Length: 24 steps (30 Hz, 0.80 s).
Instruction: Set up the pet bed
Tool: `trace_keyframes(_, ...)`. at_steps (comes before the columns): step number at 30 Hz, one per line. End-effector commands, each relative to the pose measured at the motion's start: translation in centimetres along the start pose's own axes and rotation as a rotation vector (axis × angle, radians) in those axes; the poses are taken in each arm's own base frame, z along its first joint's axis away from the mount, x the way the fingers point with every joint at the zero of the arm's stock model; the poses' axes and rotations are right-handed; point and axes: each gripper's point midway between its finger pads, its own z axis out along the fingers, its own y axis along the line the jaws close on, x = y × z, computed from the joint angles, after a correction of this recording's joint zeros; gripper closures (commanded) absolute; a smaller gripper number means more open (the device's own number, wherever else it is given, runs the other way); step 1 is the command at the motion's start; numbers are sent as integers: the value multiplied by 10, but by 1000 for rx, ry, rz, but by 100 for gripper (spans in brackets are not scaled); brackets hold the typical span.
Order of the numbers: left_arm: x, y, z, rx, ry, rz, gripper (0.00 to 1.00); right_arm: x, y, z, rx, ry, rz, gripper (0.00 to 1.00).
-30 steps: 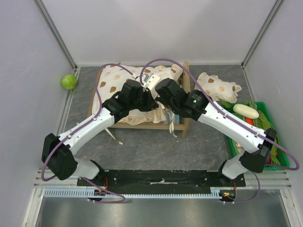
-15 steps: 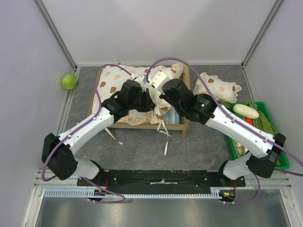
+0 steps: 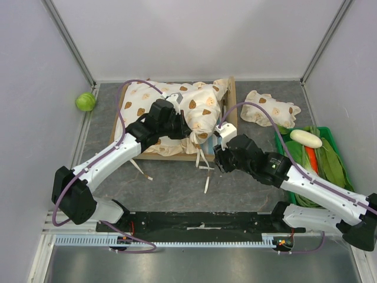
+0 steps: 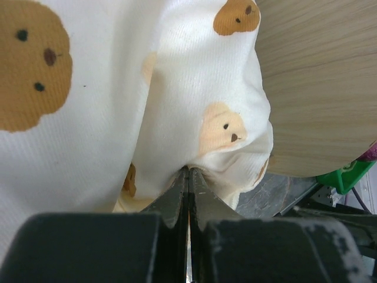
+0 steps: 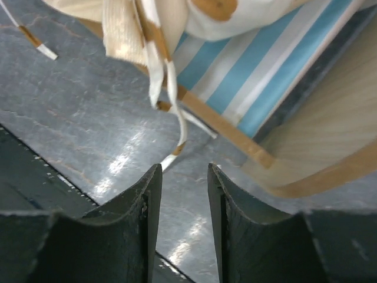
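The pet bed [image 3: 231, 112] is a light-wood frame at the table's back middle; its blue-and-white striped base [image 5: 247, 71] shows in the right wrist view. The cream bear-print cushion [image 3: 200, 109] lies bunched on it, ties [image 3: 203, 159] hanging over the front rail. My left gripper [image 3: 179, 124] is shut on a fold of the cushion [image 4: 194, 135], next to the wooden headboard [image 4: 318, 76]. My right gripper [image 3: 219, 159] is open and empty, just in front of the bed's front right corner [image 5: 259, 159], with a tie end [image 5: 171, 159] beyond its fingertips.
A small frilled bear-print pillow [image 3: 271, 107] lies right of the bed. A green crate [image 3: 346, 171] with vegetables stands at the right edge. A green ball [image 3: 85, 101] sits at the far left. Loose ties [image 3: 140, 170] trail on the grey table in front of the bed.
My right gripper has let go of the cushion and drawn back off the bed to the table in front of it. The cushion has stayed about where it was, bunched. The left gripper has kept its hold.
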Motion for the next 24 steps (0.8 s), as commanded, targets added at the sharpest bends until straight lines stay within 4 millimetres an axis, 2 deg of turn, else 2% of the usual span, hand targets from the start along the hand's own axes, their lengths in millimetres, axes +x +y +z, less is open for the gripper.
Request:
trace_keyframes(1,-8,4,-6,-6,-29,37,98,5,31,13,-120,-43,184,56)
trace_keyframes(7,-8,5,-7,-7,-30,29,98,20,33,34,-62,-75,222,54)
trace_keyframes(11,-7,5,-7,-9,-29,26,98,22,26,47,12,-114,232,50)
trace_keyframes(12,-7,5,-7,-10,-30,26,98,29,25,51,18,-110,228,49)
trace_keyframes(17,-7,5,-7,-11,-32,26,98,36,15,66,81,-131,229,48)
trace_keyframes(21,-7,6,-8,-11,-31,25,98,42,13,78,107,-131,214,49)
trace_keyframes(24,-6,7,-6,-13,-28,20,98,39,15,86,102,-155,220,52)
